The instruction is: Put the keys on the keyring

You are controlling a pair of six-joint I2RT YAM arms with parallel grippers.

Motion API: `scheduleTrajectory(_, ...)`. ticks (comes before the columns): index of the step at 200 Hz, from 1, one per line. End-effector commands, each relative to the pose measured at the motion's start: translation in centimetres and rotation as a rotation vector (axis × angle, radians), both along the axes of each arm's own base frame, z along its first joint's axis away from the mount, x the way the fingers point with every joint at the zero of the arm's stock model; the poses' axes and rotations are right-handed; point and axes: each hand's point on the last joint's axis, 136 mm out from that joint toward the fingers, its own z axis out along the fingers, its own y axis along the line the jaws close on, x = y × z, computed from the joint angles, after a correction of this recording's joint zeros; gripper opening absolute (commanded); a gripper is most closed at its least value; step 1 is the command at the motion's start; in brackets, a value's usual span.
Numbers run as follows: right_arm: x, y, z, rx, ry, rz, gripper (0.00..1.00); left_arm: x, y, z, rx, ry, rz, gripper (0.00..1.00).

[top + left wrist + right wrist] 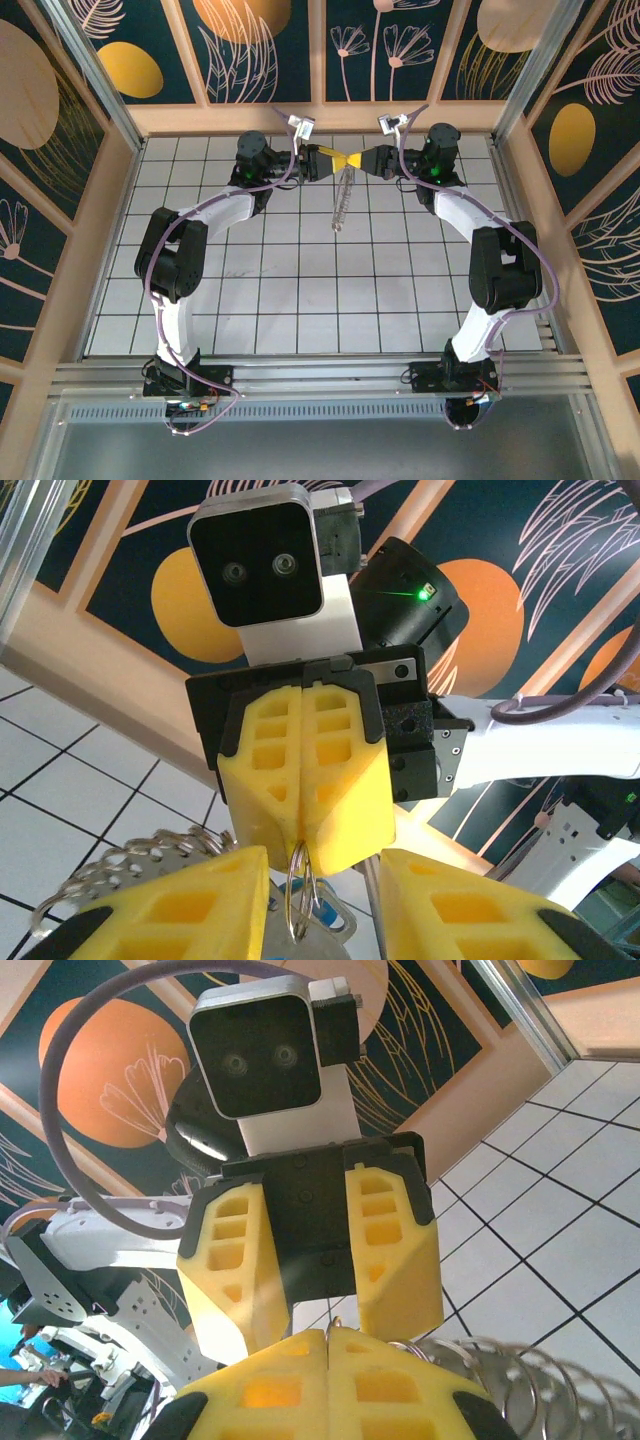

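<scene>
Between the left gripper and right gripper hangs one keyring.

Left pincer spread, right pincer clamped.

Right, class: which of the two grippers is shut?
The right gripper: its yellow fingers press together on the keyring, which hangs below them. The left gripper has its fingers standing apart.

keyring blurred, cut off below
</scene>
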Motion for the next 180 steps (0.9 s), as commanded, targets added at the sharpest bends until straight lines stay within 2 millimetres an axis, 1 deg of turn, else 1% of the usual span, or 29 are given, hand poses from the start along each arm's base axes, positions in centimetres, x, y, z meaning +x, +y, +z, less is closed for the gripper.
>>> scheduleTrajectory(1, 0.2, 0.2, 1.6, 0.015, -0.085, 0.0, 0.0, -0.1, 0.1, 0.0, -0.004, -0.031, 0.002, 0.34)
scheduleTrajectory(52, 0.6, -0.8, 1.0, 0.012, -0.07, -0.036, 0.0, 0.2, 0.3, 0.0, 0.004, -0.039, 0.041, 0.33)
scheduleTrajectory(82, 0.7, -1.0, 0.8, 0.013, -0.065, -0.045, 0.0, 0.1, 0.4, 0.4, -0.002, -0.047, 0.049, 0.33)
scheduleTrajectory(115, 0.8, -1.0, 0.6, 0.014, -0.06, -0.048, 0.0, 0.0, 0.4, 0.7, -0.014, -0.042, 0.043, 0.33)
scheduleTrajectory(180, 0.8, -0.8, 0.7, 0.022, -0.061, -0.041, 0.0, 0.0, 0.3, 0.6, -0.032, -0.026, 0.025, 0.34)
